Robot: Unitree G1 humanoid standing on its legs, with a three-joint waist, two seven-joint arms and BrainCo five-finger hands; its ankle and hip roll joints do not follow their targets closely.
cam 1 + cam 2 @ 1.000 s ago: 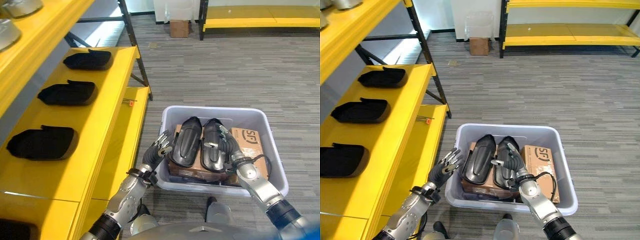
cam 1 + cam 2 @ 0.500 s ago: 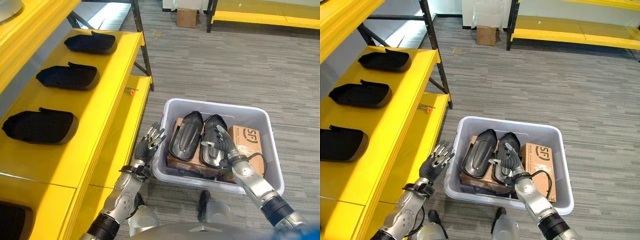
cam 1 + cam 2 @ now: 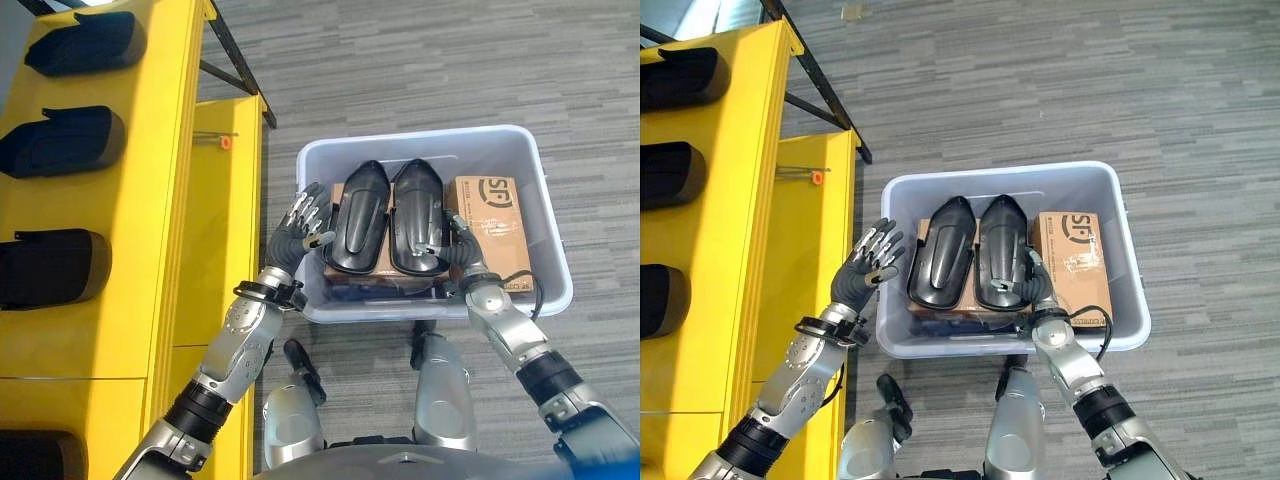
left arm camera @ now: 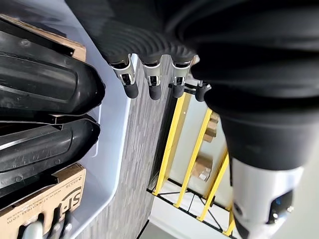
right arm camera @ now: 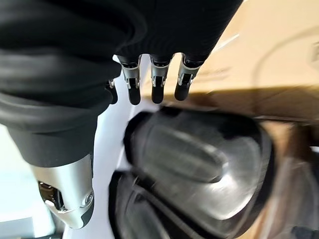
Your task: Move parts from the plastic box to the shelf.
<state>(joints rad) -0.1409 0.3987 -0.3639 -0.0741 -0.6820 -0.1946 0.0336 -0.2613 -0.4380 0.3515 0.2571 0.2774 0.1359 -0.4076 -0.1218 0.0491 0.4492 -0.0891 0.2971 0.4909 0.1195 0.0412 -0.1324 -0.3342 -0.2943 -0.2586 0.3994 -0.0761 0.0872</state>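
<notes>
A pale plastic box [image 3: 420, 140] on the floor holds two long black parts side by side, the left part [image 3: 358, 215] and the right part [image 3: 415, 215], resting on flat cartons. My left hand [image 3: 298, 232] is open with fingers spread at the box's left wall, close beside the left part and holding nothing. My right hand [image 3: 462, 255] is open, its straight fingers [image 5: 157, 84] lying along the right part's [image 5: 199, 164] outer side, between it and a cardboard carton [image 3: 495, 220]. The yellow shelf [image 3: 170, 200] stands to the left.
Four black parts [image 3: 60, 140] lie in a row on the yellow shelf's upper board. A small orange piece [image 3: 226, 142] sits on the lower board [image 3: 225, 250] by the box. Grey striped carpet [image 3: 450, 60] lies beyond the box.
The camera has tilted down, so the whole scene shifted. My left hand has come up against the box's left wall. My right hand has come down beside the right part.
</notes>
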